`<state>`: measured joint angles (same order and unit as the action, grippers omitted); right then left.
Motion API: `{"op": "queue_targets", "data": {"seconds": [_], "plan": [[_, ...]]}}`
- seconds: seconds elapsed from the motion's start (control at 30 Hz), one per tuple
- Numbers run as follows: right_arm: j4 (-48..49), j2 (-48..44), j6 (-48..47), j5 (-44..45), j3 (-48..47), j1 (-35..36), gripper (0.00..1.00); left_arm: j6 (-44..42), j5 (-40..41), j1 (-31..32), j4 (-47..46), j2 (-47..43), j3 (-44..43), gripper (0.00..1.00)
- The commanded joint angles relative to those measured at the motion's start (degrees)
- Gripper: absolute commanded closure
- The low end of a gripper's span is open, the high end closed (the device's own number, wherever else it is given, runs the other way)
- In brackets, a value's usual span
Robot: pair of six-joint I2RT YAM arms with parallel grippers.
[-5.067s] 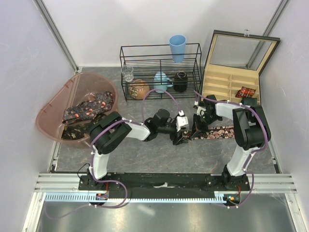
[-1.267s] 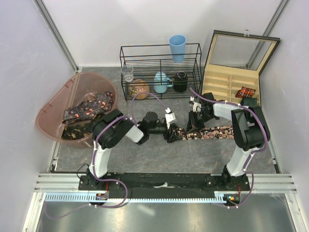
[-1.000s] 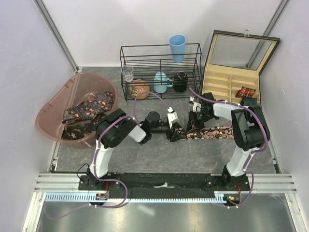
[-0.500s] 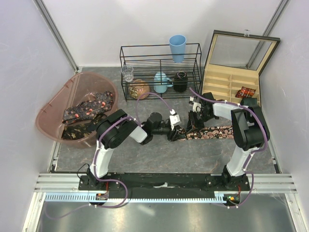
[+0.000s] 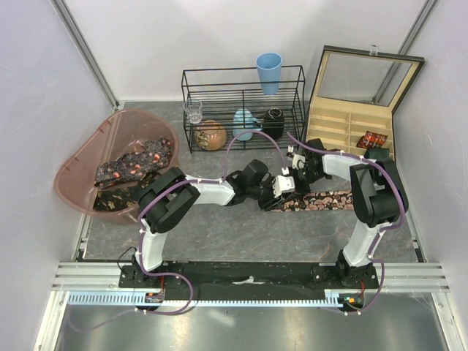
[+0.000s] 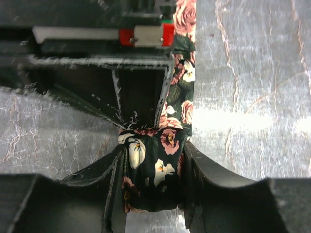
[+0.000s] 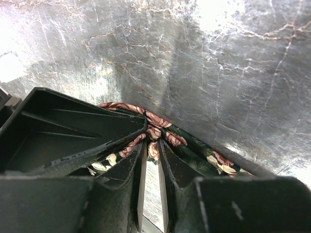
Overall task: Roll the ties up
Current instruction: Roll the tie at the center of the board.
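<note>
Rolling the tie (image 5: 329, 199) on the worktop (image 5: 241, 234), I have only its first coil (image 6: 146, 158) clamped in my left tool (image 6: 153, 170), my right tool (image 7: 151, 144) pinched on it just beyond, more ties (image 5: 135, 162) in the tub (image 5: 77, 157), one roll (image 5: 373, 139) in the box (image 5: 333, 124).

No text, label, brand, number or sign is legible in any of the views.

a tie (image 5: 325, 199) lies on the counter (image 5: 241, 234), right of centre. behind it stands a rack (image 5: 243, 91) with a cup (image 5: 268, 72) on top. at the right rear a box (image 5: 344, 124) holds a coil (image 5: 373, 139). far left, a tub (image 5: 73, 164) holds more ties (image 5: 135, 162).
</note>
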<state>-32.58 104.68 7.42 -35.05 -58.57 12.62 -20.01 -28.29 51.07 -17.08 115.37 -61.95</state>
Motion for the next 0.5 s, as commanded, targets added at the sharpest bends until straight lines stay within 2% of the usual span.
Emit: {"op": "queue_targets", "data": {"seconds": [0.0,0.17,0.27,0.37,0.47], "plan": [[-2.5,1.4,-2.1,3.4,-0.4,-0.1,0.72,-8.6,7.2,0.4,22.6,2.1,-2.6,0.87],[-7.9,0.1,-3.9,-4.2,-5.2,-4.7,0.66,-11.5,7.2,0.5,28.1,2.7,-4.6,0.89],[-10.9,-0.8,-5.7,-7.6,-6.4,-7.3,0.57,-12.2,7.0,0.5,29.4,3.3,-5.8,0.89],[-12.0,-1.6,-6.7,-12.7,-5.3,-8.2,0.50,-12.2,6.8,0.5,29.8,3.9,-7.0,0.89],[-11.4,-1.3,-6.5,-17.6,-3.5,-8.1,0.48,-12.3,6.7,0.7,30.2,4.2,-7.8,0.89]]}}
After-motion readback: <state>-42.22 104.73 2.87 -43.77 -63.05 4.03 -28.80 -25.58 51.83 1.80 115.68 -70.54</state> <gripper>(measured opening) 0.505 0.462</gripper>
